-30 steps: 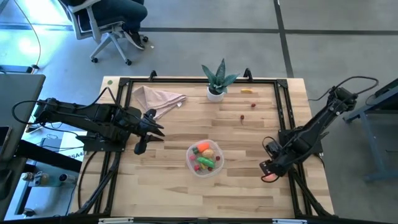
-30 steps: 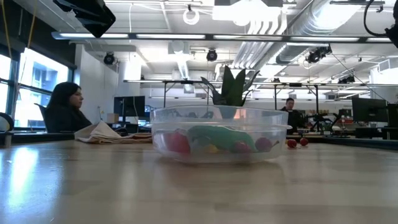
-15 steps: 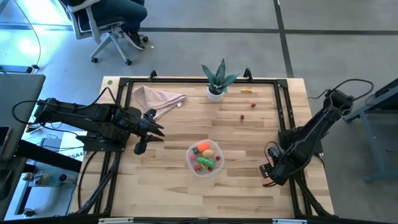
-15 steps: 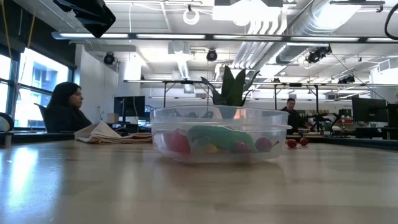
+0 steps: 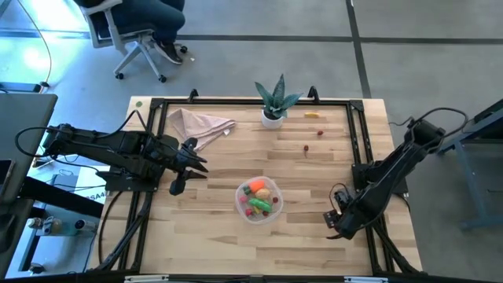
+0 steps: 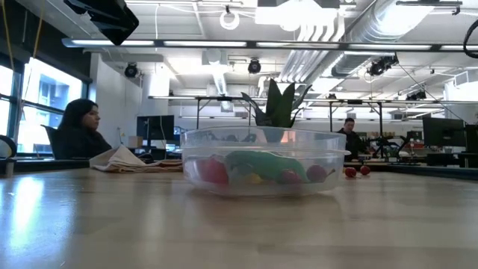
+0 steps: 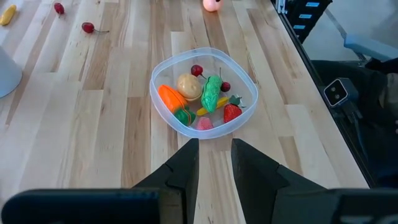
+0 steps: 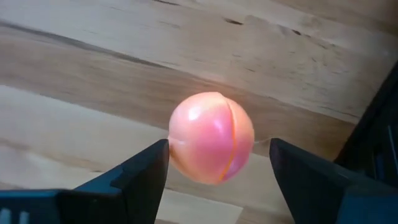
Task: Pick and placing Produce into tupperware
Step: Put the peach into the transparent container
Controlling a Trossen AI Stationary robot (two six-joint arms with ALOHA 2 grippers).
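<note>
- Across the whole high view lies my wooden worktop (image 5: 204, 228), framed by a black rail, with my two dark arms reaching in from either side.
- My left arm stretches in along the left edge, and its left claw (image 5: 179, 186) hangs over the wood left of the tub, the fingers drawn together on nothing; from its wrist camera the two dark fingers (image 7: 186, 165) stand close side by side, pointing at the tub.
- My right arm bends down at the right edge, and its right claw (image 5: 333, 222) sits low by the rail, right of the tub.
- Seen from the right wrist, that claw's fingers (image 8: 140, 171) stand spread wide apart with the pink peach (image 8: 211, 137) between them, resting on the wood; I cannot tell whether either finger touches it.
- At the far left corner lies a crumpled beige napkin (image 5: 198, 126).
- At the far edge, near the middle, stands a green spiky plant (image 5: 274, 101) in a white pot.
- Near the middle of the worktop, towards the near edge, sits the clear round tupperware (image 5: 260, 200).
- Inside it I see an orange carrot (image 7: 169, 98), a green cucumber (image 7: 211, 93), a pale yellowish round piece, a strawberry and small red pieces.
- A yellow banana (image 5: 312, 115) lies just right of the plant.
- Two tiny red pieces (image 5: 320, 133) lie loose on the wood between the banana and the tub.
</note>
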